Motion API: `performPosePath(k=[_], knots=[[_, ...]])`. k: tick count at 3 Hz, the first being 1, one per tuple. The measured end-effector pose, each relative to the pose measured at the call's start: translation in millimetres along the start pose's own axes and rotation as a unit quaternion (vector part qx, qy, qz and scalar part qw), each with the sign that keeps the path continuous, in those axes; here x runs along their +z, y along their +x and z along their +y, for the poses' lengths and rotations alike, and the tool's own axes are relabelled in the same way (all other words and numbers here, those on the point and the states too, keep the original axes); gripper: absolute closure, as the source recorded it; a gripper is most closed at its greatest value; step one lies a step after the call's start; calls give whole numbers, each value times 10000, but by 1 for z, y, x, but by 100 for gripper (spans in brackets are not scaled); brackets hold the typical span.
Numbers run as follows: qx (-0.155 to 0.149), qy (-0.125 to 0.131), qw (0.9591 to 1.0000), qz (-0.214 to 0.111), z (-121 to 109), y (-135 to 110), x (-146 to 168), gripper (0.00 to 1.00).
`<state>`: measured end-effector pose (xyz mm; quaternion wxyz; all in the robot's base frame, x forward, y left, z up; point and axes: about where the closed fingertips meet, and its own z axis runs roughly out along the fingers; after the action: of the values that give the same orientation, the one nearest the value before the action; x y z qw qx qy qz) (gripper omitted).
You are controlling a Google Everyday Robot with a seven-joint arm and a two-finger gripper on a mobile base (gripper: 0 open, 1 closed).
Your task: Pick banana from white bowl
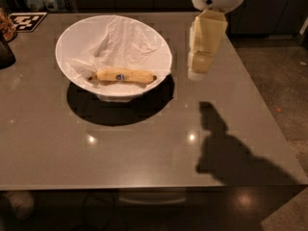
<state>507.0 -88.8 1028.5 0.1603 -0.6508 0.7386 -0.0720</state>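
The banana (124, 76) is yellow with dark tips and a small blue sticker at its middle. It lies across the near side of the white bowl (77, 40), which is wide, round and lined with crumpled white paper. The bowl stands on the grey table, left of centre. My gripper (201, 69) hangs from the white arm at the upper right. It is above the table, just right of the bowl's rim and apart from the banana.
The grey table (144, 153) has its front edge near the bottom and its right edge close to the arm's shadow (226, 148). A black-and-white marker tag (26, 20) lies at the far left corner. A dark object (6, 54) stands at the left edge.
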Motion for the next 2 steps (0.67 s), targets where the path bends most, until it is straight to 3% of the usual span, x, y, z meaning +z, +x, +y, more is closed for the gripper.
performPosePath(k=[1, 2], knots=[[-48, 98, 9999, -81, -16, -21, 10, 0], [-216, -23, 9998, 32, -36, -49, 39, 0]])
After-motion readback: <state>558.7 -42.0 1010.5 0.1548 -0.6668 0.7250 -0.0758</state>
